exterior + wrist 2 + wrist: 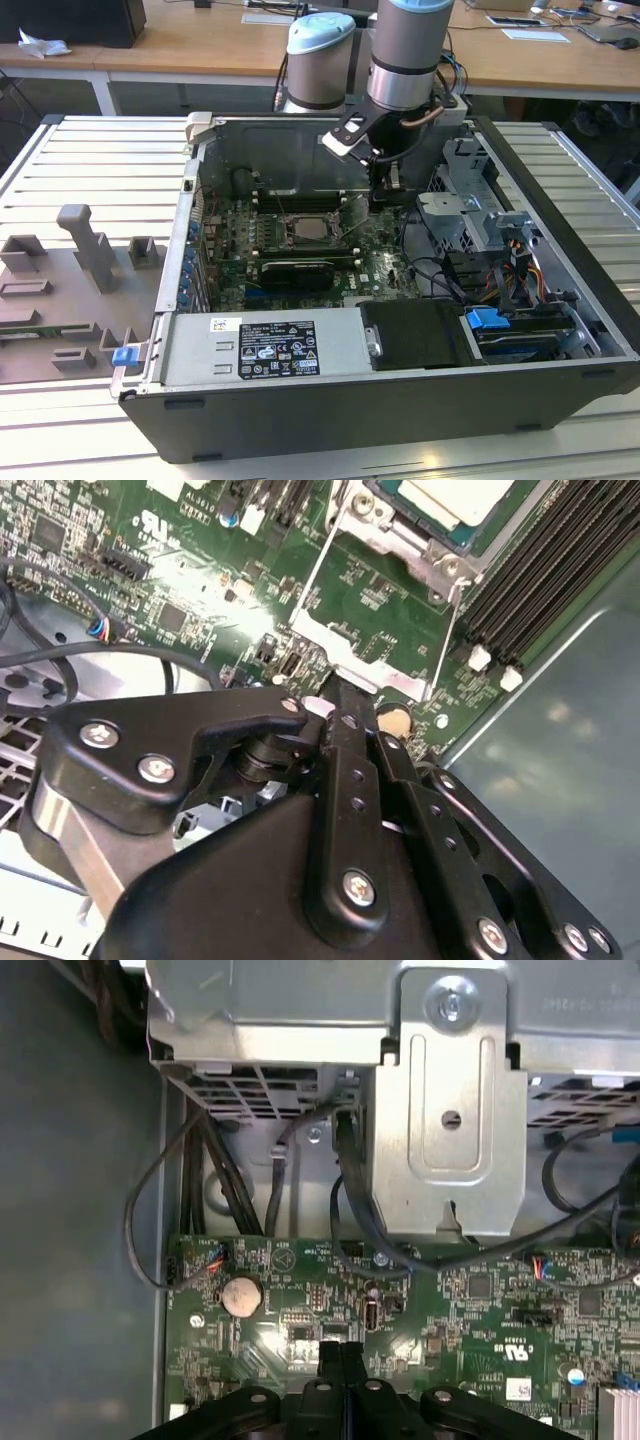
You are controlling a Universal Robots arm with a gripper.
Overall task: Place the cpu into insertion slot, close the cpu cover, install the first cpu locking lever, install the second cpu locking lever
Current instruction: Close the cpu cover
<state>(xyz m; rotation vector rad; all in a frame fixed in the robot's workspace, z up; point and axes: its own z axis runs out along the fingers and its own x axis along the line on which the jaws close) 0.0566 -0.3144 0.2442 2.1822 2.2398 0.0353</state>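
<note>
claw: its black linkage is nearest and blocks much of the second wrist view. fingers are pressed together, with no gap seen in both wrist views. the tips meet the near edge of the cpu cover; can't tell whether they nip it. the cover lies open toward the claw, green board showing through its cut-out. beyond the cover, the cpu sits in the insertion slot, both cut off at the view's edge. coin cell is near the tips.
</note>
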